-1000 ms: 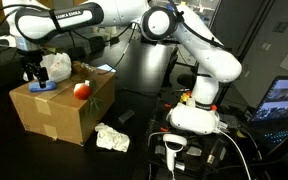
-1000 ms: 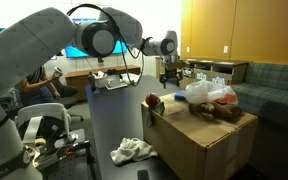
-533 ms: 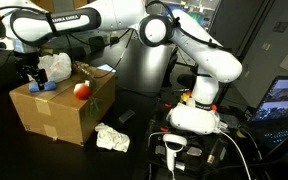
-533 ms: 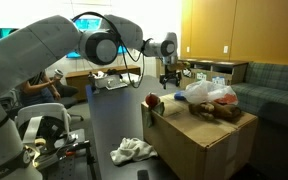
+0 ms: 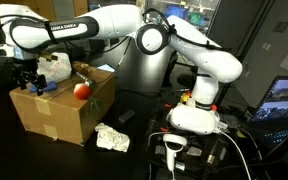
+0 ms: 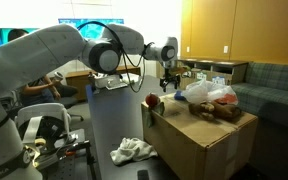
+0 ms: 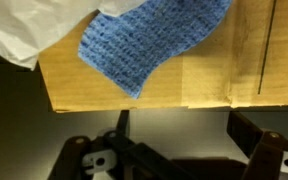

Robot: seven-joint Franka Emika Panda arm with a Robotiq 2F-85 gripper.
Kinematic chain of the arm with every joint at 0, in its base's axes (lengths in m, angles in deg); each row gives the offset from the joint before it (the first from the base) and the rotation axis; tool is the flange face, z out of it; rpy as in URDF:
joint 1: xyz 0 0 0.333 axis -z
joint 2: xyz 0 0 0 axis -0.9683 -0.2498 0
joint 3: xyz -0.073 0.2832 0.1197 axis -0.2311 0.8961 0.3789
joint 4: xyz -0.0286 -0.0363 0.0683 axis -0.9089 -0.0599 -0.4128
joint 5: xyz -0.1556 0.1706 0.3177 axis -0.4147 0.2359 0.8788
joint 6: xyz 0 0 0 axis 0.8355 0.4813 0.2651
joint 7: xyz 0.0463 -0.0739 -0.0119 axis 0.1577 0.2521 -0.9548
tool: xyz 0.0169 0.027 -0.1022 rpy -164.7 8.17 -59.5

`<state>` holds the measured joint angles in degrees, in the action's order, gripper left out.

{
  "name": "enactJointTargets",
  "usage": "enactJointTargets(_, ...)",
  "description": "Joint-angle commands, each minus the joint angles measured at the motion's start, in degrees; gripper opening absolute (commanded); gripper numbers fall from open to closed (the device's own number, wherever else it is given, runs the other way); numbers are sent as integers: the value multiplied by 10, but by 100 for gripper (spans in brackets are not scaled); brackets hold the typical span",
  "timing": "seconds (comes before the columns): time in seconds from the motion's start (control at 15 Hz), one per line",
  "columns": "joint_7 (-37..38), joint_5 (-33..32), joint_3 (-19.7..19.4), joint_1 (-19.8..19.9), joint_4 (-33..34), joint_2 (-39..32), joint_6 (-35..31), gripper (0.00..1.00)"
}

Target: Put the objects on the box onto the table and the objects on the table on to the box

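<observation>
The box (image 5: 64, 112) (image 6: 206, 138) stands on the dark table (image 5: 134, 125). On its top lie a red apple (image 5: 81, 90) (image 6: 154, 101), a white plastic bag (image 5: 54, 68) (image 6: 204, 93) (image 7: 29, 30) and a blue knitted cloth (image 5: 40, 88) (image 7: 154, 40). A brownish item (image 6: 225, 111) lies beside the bag. A crumpled white cloth (image 5: 111, 138) (image 6: 132, 150) rests on the table next to the box. My gripper (image 5: 26, 80) (image 6: 168, 84) (image 7: 184, 140) hangs open over the box's far edge, just off the blue cloth, with nothing between its fingers (image 7: 252, 130).
A flat dark object (image 5: 124, 118) lies on the table near the box. The robot base (image 5: 194, 112) with cables stands beside it. A sofa (image 6: 269, 85) and wooden cabinets (image 6: 234, 30) stand behind.
The arm has shifted the gripper a little outward along the box top, toward its edge. The jaws stayed open and the objects have not moved.
</observation>
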<state>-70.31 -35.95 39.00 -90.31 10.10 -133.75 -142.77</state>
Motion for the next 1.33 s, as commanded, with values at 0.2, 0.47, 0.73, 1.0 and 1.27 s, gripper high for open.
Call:
enactJointTargets(0.2, -15, 14, 10, 14, 66, -42, 14, 100)
enactJointTargets(0.47, -14, 16, 12, 22, 73, -47, 16, 100)
enactJointTargets(0.73, -17, 13, 12, 26, 81, -51, 15, 100)
enactJointTargets(1.0, -17, 6, 6, 25, 85, -48, 16, 100)
enactJointTargets(1.27, -20, 4, 4, 27, 86, -50, 16, 99)
